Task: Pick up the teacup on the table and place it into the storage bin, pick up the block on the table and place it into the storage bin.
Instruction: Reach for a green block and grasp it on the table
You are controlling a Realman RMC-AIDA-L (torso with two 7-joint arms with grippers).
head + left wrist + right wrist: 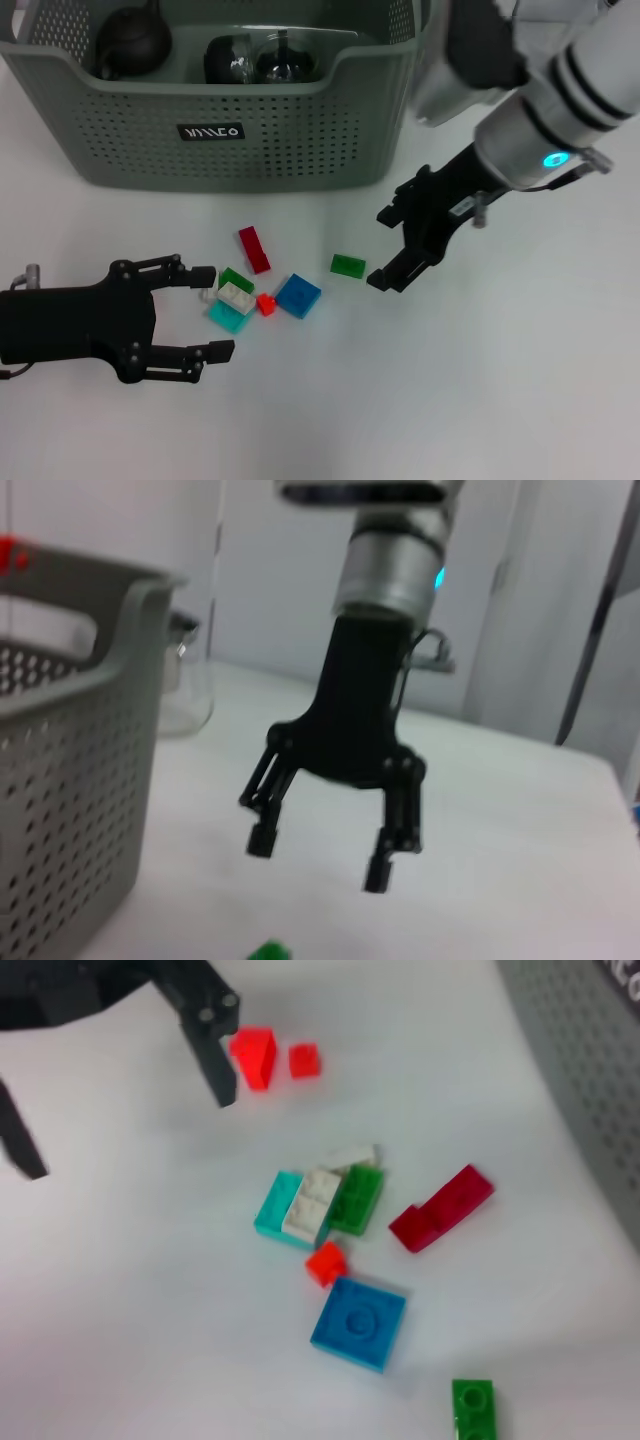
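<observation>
1. We see the right gripper point(392, 248) above the bench point(500, 380), jaws spread, just beside a green block point(348, 265).
2. The left gripper point(208, 311), jaws spread, flanks the block pile point(238, 297).
3. Storage bin point(230, 130) sits behind.

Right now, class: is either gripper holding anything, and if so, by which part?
Nothing is held. The left gripper is open beside the teal block, not touching it. The right gripper hangs open and empty near the small green block.

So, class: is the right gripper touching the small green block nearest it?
Apart. The head view shows bare table between the open right gripper and the green block; the gripper hangs beside it, to the right.
</observation>
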